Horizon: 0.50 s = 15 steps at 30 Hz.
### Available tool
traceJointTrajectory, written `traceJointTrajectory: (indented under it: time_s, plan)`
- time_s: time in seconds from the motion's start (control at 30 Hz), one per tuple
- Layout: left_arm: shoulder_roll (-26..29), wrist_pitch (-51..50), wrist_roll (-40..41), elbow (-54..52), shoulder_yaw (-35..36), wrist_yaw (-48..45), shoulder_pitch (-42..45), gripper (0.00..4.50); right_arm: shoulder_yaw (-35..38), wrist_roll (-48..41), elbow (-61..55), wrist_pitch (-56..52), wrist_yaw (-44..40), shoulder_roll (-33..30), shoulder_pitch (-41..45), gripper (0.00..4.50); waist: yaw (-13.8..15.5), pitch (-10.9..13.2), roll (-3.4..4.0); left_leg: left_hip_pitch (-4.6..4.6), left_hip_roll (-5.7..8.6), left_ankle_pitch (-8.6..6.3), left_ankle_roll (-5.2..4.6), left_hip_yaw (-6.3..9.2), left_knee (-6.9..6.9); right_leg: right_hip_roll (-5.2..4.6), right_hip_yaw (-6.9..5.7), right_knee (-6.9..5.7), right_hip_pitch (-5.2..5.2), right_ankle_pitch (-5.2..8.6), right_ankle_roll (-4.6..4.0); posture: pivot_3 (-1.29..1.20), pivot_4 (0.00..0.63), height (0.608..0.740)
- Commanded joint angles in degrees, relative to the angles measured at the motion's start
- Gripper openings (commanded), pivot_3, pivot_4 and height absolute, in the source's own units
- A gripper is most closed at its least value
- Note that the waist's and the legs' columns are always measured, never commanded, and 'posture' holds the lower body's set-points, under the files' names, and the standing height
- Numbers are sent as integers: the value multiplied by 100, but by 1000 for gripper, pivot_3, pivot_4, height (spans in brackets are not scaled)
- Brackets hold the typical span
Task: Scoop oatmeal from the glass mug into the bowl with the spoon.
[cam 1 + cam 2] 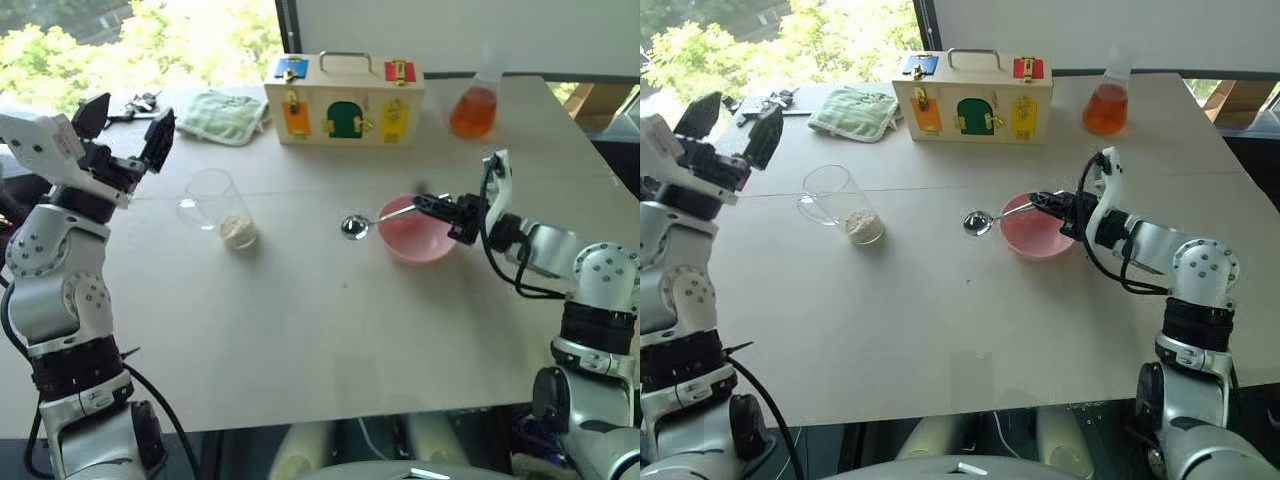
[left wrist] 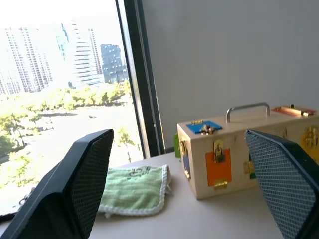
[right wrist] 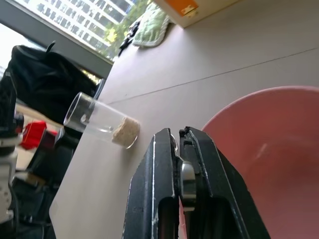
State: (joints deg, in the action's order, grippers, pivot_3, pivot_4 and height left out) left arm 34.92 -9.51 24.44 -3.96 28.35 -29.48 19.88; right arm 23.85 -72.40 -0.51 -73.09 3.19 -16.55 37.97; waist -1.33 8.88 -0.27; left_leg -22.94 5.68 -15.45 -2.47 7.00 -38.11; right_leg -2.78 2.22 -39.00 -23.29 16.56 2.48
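Big pale tabletop [image 1: 330,350] by a window with trees outside; at the far edge we've got one wooden latch box [image 1: 344,100], one green cloth [image 1: 224,116], one flask of orange liquid [image 1: 476,106]. Task items, biggest first: one glass mug [image 1: 214,205] standing upright, mouth up, with one clump of oatmeal [image 1: 238,231] sitting in its base end. One pink bowl [image 1: 415,229], looks empty, just beside our right gripper. One spoon [image 1: 378,216], handle pinched in the right gripper [image 1: 432,206], whose fingers are clamped on it; handle crosses the bowl's rim, spoon bowl hangs just past the left rim over the table, looks empty. Key relation: the spoon's long axis runs roughly left-right, tip pointing at the mug, which lies to the left of the tip, apart from it. The mug's mouth faces up, so we judge that a straight push meets glass, not oatmeal. Left gripper [image 1: 120,130] is up in the air above and left of the mug, fingers spread wide, holding nothing; it's the nearer arm for steadying the mug. Scoop not yet done.
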Motion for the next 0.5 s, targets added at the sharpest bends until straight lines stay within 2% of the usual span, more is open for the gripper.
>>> traceJointTrajectory:
  time_s: [0.03, 0.2, 0.33, 0.5]
  plan:
    - [-72, 383, -265, -233, -60, 103, -290, 4401, 456, -734, 130, 324, 1192, 321, 321, 0, -3, 0, 0, 0, 0, 0, 0, -1, 0, 0, 1, -2, 0, 0, 0, 0, 150, 740]
    - [-148, 846, -694, -124, -339, 30, -891, 4401, 470, -1450, 192, 585, 2039, 461, 511, 0, -20, -1, 1, 2, 0, 0, 0, -6, -2, 0, 6, -14, -2, 0, 0, 0, 150, 740]
    - [-35, 1232, -1403, 412, -595, 301, -1079, 4401, 276, -1696, 119, 759, 2262, 360, 660, 0, -44, -4, 6, 4, 0, 1, 0, -8, -2, 0, 7, -23, -3, 0, 0, 0, 150, 740]
    - [-25, 1502, -1649, 793, -734, 430, -1082, 4401, 7, -1881, 34, 843, 2373, 145, 802, 0, -63, -22, 37, 23, 0, 2, 2, -24, -6, -2, 21, -71, -3, 1, -1, 0, 150, 740]
